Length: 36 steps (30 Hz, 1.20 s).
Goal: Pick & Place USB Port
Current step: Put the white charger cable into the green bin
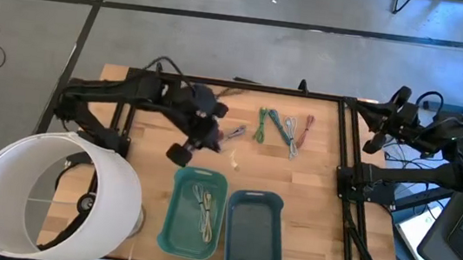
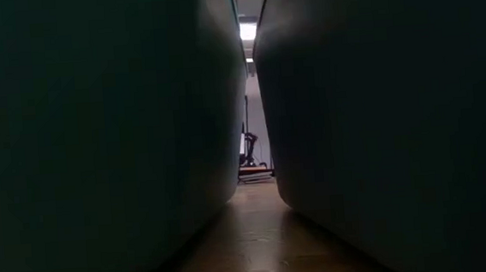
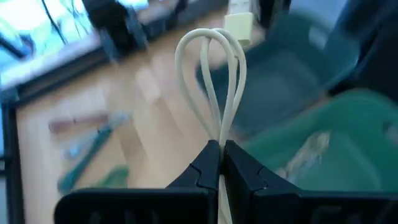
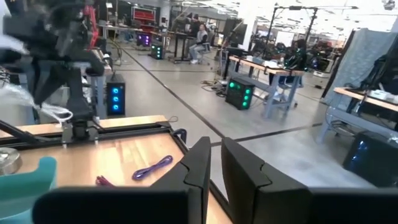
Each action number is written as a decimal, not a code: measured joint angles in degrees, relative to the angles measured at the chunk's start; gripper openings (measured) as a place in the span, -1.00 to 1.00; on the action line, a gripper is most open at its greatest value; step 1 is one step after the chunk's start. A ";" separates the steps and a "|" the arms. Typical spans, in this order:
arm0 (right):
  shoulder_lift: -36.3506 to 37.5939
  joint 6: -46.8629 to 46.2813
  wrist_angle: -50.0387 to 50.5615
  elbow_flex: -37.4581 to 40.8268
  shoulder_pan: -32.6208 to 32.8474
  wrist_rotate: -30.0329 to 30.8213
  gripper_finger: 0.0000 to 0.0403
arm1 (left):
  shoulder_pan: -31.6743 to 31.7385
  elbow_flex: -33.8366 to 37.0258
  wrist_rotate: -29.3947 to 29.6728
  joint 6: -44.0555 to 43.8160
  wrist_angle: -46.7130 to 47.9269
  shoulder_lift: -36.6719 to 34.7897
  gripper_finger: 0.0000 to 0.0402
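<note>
The left gripper (image 3: 221, 163) is hanging over the wooden table (image 1: 310, 209), well above the level of the green plastic bin (image 1: 196, 213), with its fingers (image 3: 202, 171) pinching a looped cream-white USB cable (image 3: 214, 74) that is standing up between them. More pale cables are lying inside that green bin, beside the teal plastic bin (image 1: 253, 227). Green, grey and red coiled cables (image 1: 282, 127) are lying further back on the table. The right gripper (image 4: 214, 165) is waiting off the table's right edge, fingers slightly apart and holding nothing.
</note>
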<state>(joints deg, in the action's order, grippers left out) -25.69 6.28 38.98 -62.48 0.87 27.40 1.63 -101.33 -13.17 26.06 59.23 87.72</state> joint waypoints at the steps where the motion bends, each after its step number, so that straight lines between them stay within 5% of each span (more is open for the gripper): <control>1: 0.00 0.20 0.01 0.00 -0.01 0.05 -0.78 | -0.57 0.08 2.52 -0.16 1.71 0.31 -0.98; 16: 0.00 0.39 0.09 0.00 -0.01 3.54 -0.78 | -11.31 1.09 10.98 20.22 20.36 13.74 -0.98; 36: 0.00 0.41 0.31 0.00 -0.01 3.64 -0.78 | -21.63 3.27 5.09 23.26 9.45 21.31 -0.98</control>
<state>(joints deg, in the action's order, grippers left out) -25.69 6.70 39.29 -62.48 0.87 31.04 -20.00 -98.06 -8.08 49.32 68.68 109.04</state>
